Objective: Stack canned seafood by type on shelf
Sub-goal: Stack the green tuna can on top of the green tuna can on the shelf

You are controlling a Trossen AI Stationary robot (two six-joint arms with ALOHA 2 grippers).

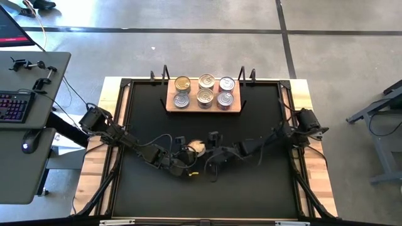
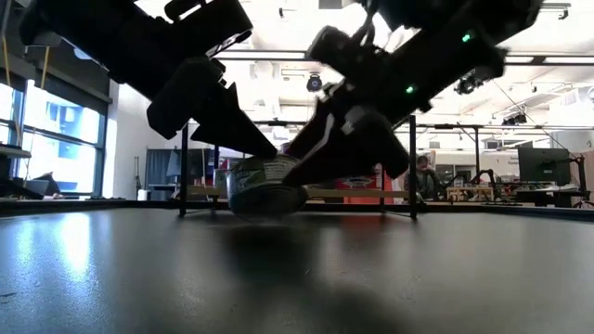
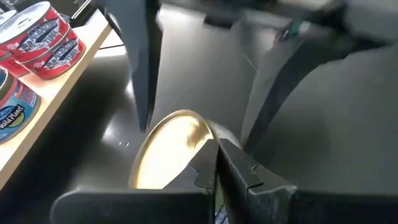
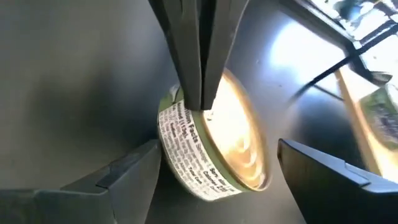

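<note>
One tin of the canned seafood [image 1: 198, 147], gold-lidded with a printed side label, is held tilted just above the black tabletop between my two grippers. My left gripper [image 3: 216, 165] is shut, its tips at the tin's rim. My right gripper [image 4: 217, 148] is open, one finger on each side of the tin [image 4: 211, 143]. Several more tins [image 1: 205, 91] are stacked in twos on the wooden shelf [image 1: 171, 108] at the far side; red-labelled ones [image 3: 43, 37] show in the left wrist view. My left gripper touches the tin's upper rim [image 4: 186, 106] with its shut fingertips [image 4: 194, 62], slanting down from the table's left. The tin is tipped up, its lid [image 3: 171, 149] slanted and its lower edge [image 2: 264, 211] just above the tabletop. My right gripper's one finger [image 4: 134, 174] stands close against the tin's labelled side [image 4: 177, 149]; I cannot tell whether it touches.
The shelf's thin black uprights [image 2: 184, 167] stand at its ends behind the tin. The black tabletop [image 1: 251, 188] lies bare toward the near edge. A desk with a keyboard [image 1: 12, 107] stands off the table's left. A person [image 2: 425, 174] sits far behind.
</note>
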